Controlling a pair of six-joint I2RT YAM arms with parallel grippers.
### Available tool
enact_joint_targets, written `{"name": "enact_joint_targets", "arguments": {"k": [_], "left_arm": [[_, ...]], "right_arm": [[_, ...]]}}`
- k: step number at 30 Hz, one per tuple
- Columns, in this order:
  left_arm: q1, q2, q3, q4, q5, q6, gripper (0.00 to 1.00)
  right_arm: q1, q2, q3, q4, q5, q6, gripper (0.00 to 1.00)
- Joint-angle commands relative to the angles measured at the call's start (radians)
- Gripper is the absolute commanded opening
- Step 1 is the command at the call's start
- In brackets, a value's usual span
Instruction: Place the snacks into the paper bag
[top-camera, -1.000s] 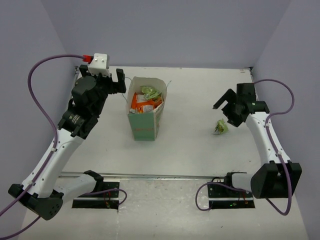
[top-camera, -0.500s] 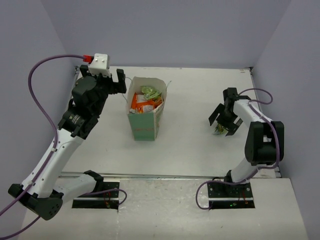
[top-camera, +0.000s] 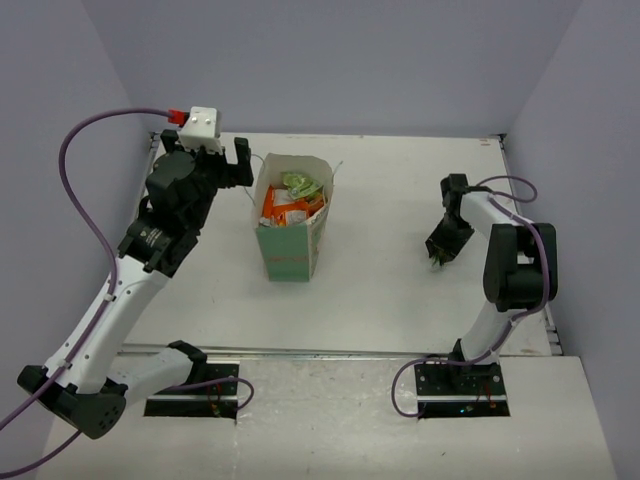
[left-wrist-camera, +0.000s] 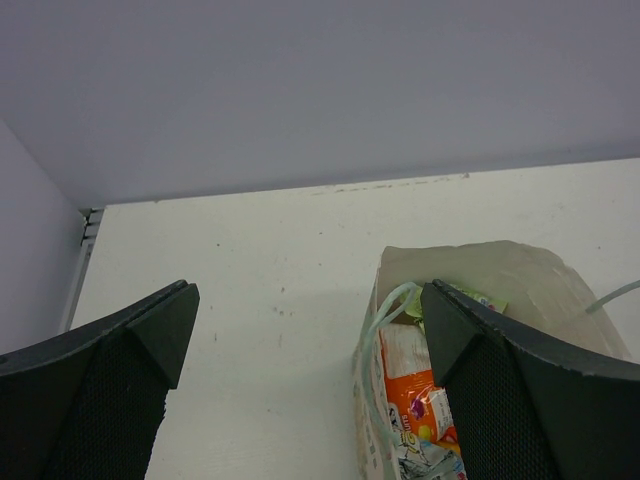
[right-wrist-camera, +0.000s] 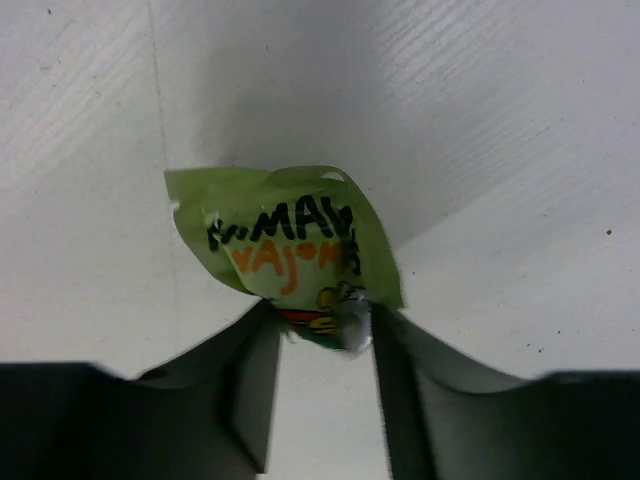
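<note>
Crinkly green packet (right-wrist-camera: 285, 240) lies on the table (top-camera: 380, 300) at the right, well apart from the paper bag (top-camera: 288, 255). Light and soft, it suits an edge pinch; the right gripper (right-wrist-camera: 320, 330) clamps its end. Orange pouches (top-camera: 285, 208) fill the bag. The left gripper (left-wrist-camera: 307, 310) gapes wide just left of it.

Table (top-camera: 390, 200): flat matte white top. It runs out ahead of the left gripper's fingers (left-wrist-camera: 110, 380) and shows between them, with a few dark specks. Back wall (left-wrist-camera: 320, 80): plain pale lavender, meets the table in a straight seam beyond those fingertips. Metal channel (left-wrist-camera: 85, 235) in the corner, just outboard of the left-hand finger. Left wall (top-camera: 40, 90) and right wall (top-camera: 595, 110): same lavender. Ahead of the right gripper's fingers (right-wrist-camera: 250, 390): same white top, fine linear grain, soft grey shadow (right-wrist-camera: 300, 95). Light even and diffuse. Metal rail (top-camera: 330, 352) crosses the near edge, behind both pairs of fingers.
</note>
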Motion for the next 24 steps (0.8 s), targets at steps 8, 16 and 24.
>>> {"name": "enact_joint_targets", "arguments": {"k": [8, 16, 24], "left_arm": [[0.000, 0.013, 0.012, 0.043, -0.035, 0.039, 1.00], [0.003, 0.036, 0.011, 0.063, -0.022, 0.032, 1.00], [0.001, 0.034, 0.012, 0.071, -0.030, 0.048, 1.00]], "right_arm": [[0.002, -0.169, 0.086, 0.011, -0.141, 0.043, 0.00], [0.064, -0.386, 0.226, 0.600, -0.807, 0.102, 0.00], [0.267, -0.152, 0.738, 0.628, -1.082, 0.114, 0.00]]}}
